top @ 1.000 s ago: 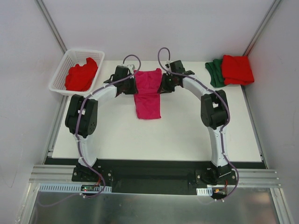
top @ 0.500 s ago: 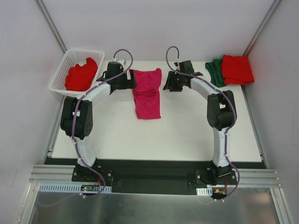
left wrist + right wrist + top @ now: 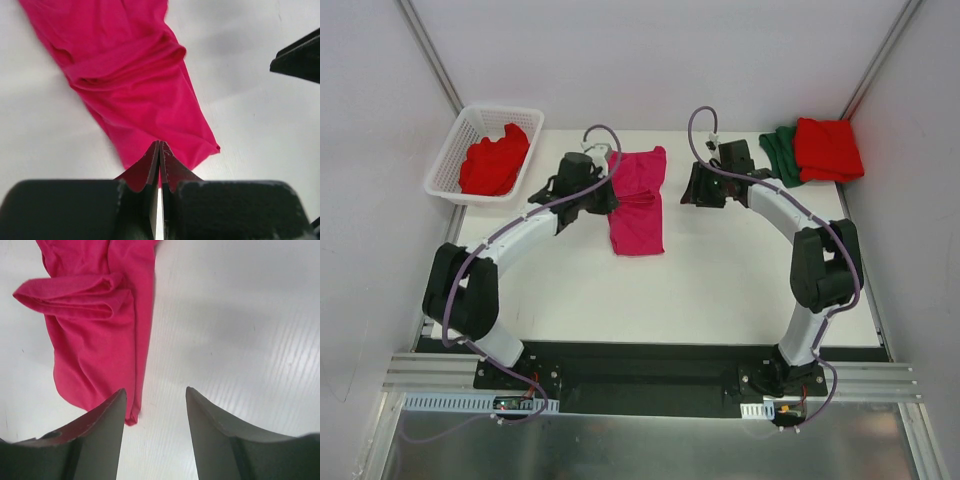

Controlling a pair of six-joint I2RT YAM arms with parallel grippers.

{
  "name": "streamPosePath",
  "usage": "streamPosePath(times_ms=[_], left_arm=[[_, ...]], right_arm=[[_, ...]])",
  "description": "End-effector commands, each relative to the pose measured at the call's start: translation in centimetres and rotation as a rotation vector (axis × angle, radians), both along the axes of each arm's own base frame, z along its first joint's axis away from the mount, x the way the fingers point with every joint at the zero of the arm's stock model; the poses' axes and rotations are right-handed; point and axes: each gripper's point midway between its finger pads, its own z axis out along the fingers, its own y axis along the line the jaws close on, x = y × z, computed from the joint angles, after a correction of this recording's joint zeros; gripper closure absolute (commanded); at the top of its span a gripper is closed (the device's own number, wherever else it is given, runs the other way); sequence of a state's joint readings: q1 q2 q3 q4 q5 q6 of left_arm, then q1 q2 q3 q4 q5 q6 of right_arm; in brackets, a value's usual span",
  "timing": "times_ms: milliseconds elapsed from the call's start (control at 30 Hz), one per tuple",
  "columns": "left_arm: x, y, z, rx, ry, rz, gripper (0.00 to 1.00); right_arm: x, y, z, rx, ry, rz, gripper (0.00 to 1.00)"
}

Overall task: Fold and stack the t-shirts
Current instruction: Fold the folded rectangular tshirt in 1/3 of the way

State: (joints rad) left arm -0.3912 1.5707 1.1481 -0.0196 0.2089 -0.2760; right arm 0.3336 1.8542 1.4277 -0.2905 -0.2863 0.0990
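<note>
Table (image 3: 720, 290): pink t-shirt (image 3: 638, 210) lies as 1 long strip, far centre | left gripper (image 3: 160, 145): pressed together at strip's left edge, cloth catch not discernible | right gripper (image 3: 155, 392): spread, empty, beside right edge | Advised: grip 2 corners level, fold evenly

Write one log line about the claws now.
left claw: shut, at pink shirt edge | right claw: open, empty

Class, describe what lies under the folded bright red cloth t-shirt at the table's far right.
Beneath the folded bright red cloth t-shirt, a dark green cloth t-shirt sticks out leftward; its remainder is covered.
</note>
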Motion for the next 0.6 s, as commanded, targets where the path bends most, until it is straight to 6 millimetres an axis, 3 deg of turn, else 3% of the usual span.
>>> streamPosePath(times_ms=[0, 167, 400, 567], left_arm=[[-1.6, -4.3, -2.0, 0.004, 0.009, -0.093, 1.0], [-1.3, -7.2, -4.1, 0.012, 0.028, -0.132, 1.0], [0.8, -7.5, -6.5, 0.068, 0.028, -0.112, 1.0], [2.0, -7.6, -6.5, 0.09, 0.005, -0.102, 1.0]], right_arm=[[-1.3, -1.0, 2.3, -0.014, -0.064, -0.007, 0.46], [-2.6, -1.5, 2.6, -0.018, -0.066, -0.009, 0.46], [-3.3, -1.9, 2.5, -0.034, -0.065, -0.002, 0.46], [-3.3, -1.8, 1.8, -0.038, -0.049, 0.005, 0.46]])
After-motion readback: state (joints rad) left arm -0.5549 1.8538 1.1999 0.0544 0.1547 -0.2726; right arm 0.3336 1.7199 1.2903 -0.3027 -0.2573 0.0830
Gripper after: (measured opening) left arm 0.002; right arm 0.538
